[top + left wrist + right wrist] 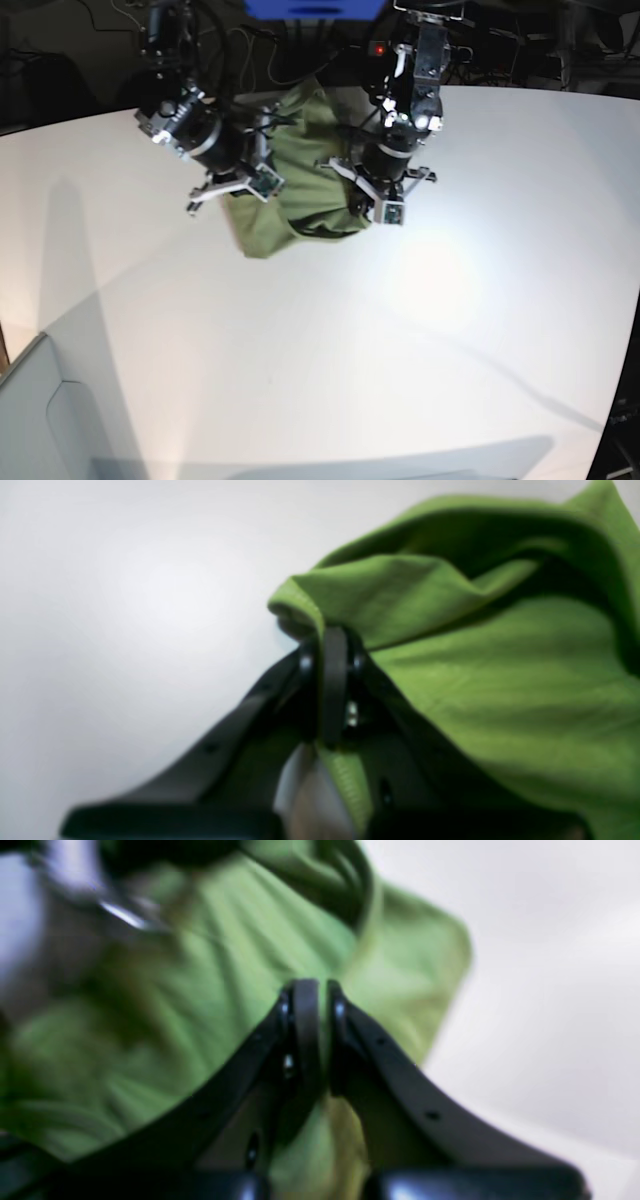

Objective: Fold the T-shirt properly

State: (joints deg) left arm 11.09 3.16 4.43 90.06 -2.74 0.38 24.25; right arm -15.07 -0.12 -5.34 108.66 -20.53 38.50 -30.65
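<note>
I've got both grippers up off the table at the plain olive-green cotton T-shirt (pixel 300 190), which is bunched and partly held up near the far edge of the white tabletop (pixel 400 350), about the middle of that edge. Left gripper (pixel 332 645): jaws pinched together with a hemmed fold of green cloth caught between them, the stitched edge showing above and below the tips in the left wrist view. Right gripper (pixel 315 995): jaws closed to a narrow slit, a strip of green visible right in that slit, so I read it as nipping the fabric too, though the view is blurred.

Here's what the next move hangs on, as I judge it: the 2 grips sit on opposite sides of the bunched shirt, right gripper at the side toward the tabletop's left edge, left gripper at the side toward its right edge, with the bulk of the shirt slumped between them and a flap trailing toward me. The shirt has no clear long axis yet; it's crumpled, not flat. Pulling the 2 holds apart and up looks like the way to open it out.

Plenty of bare white surface on the near side to lay it down. Behind the far edge I see dark cables and a blue panel (pixel 315 8), close to both arms
</note>
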